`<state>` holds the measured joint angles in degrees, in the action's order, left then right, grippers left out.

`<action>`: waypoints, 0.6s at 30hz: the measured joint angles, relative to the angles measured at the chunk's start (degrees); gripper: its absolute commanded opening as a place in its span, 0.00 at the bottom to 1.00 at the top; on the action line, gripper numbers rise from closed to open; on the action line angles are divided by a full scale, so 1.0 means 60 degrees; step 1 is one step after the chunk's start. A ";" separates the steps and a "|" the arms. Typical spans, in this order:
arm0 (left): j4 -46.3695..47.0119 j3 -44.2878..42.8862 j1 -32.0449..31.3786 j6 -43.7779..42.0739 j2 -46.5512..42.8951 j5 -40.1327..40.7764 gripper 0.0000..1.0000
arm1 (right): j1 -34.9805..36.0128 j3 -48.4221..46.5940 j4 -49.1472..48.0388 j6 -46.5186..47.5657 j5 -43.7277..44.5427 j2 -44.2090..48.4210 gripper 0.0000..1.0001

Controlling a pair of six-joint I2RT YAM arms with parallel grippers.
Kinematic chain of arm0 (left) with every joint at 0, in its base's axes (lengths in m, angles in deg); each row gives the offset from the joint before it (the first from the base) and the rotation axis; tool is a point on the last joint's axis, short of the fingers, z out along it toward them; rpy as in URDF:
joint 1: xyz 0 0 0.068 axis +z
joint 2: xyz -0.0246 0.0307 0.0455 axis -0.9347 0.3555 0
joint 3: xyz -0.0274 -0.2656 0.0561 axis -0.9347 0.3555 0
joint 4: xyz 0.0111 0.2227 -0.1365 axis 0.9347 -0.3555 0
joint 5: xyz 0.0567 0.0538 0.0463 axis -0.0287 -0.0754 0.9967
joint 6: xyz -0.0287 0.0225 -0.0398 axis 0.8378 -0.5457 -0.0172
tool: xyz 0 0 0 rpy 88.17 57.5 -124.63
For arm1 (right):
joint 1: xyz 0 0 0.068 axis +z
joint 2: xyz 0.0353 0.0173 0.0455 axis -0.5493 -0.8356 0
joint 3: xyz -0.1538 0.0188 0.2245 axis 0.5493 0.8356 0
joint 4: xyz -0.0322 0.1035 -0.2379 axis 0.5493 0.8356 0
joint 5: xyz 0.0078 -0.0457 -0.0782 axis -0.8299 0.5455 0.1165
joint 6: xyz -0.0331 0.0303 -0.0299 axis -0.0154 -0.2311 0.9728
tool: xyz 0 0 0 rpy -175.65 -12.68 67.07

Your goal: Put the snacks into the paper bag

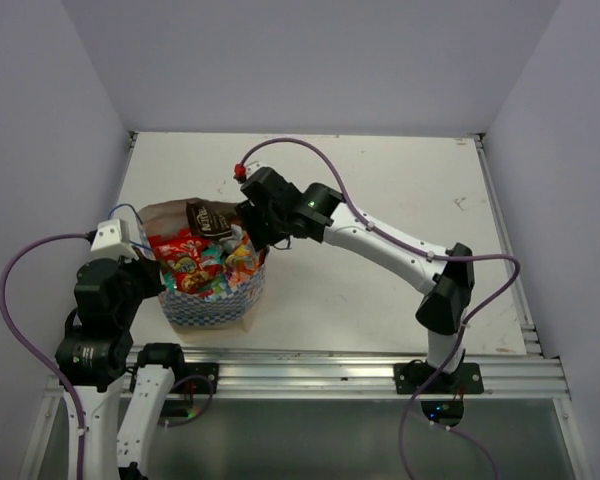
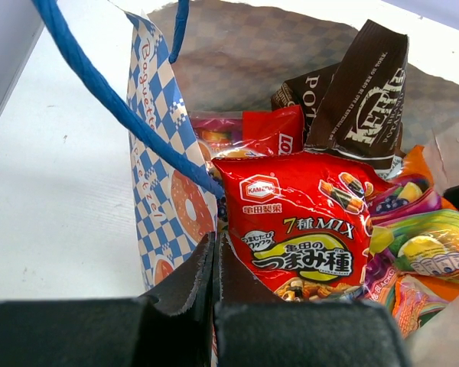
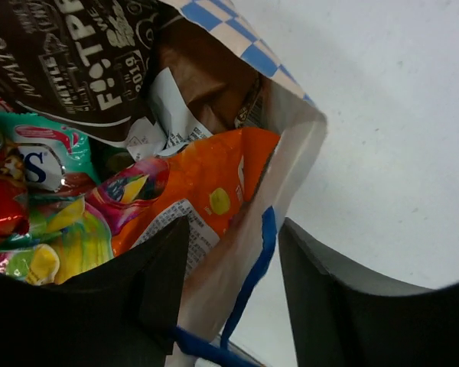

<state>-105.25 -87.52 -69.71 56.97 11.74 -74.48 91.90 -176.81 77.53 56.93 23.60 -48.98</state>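
Observation:
The paper bag (image 1: pixel 215 308) stands upright at the table's near left, packed with snacks: a red packet (image 2: pixel 306 222), a brown bag (image 2: pixel 363 99), an orange pack (image 3: pixel 214 176) and a teal pack (image 3: pixel 46 153). My left gripper (image 1: pixel 152 262) is at the bag's left rim. In the left wrist view it (image 2: pixel 216 252) is shut on the rim of the checked wall (image 2: pixel 164 176). My right gripper (image 1: pixel 255 238) is at the right rim. In the right wrist view it (image 3: pixel 233 225) is open and straddles the wall (image 3: pixel 291 153) and a blue cord handle (image 3: pixel 256 275).
The white table (image 1: pixel 380 300) stretches right and behind the bag. An aluminium rail (image 1: pixel 330 365) runs along the near edge. My right arm (image 1: pixel 380 235) reaches across the middle. Grey walls close in the left, back and right sides.

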 measured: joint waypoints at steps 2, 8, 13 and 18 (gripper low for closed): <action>0.0000 0.0007 0.0000 0.0000 -0.0044 -0.0011 0.00 | 0.0000 0.0237 -0.0069 -0.0022 -0.0171 -0.0233 0.30; 0.0102 0.0084 0.0000 -0.0131 -0.0229 -0.0423 0.00 | -0.0022 0.0321 0.0069 -0.0007 -0.0095 -0.0539 0.00; 0.0113 0.0073 0.0007 -0.0291 -0.0189 -0.1286 0.00 | -0.0004 -0.1330 0.1712 0.0164 0.0579 -0.0670 0.00; 0.0095 -0.0113 0.0448 -0.0335 0.0095 -0.2674 0.00 | -0.0022 -0.3133 0.3355 0.0288 0.1486 -0.0495 0.00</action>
<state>-104.68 -88.20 -67.02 54.96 12.31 -90.52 91.77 -195.61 97.66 58.66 32.51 -51.95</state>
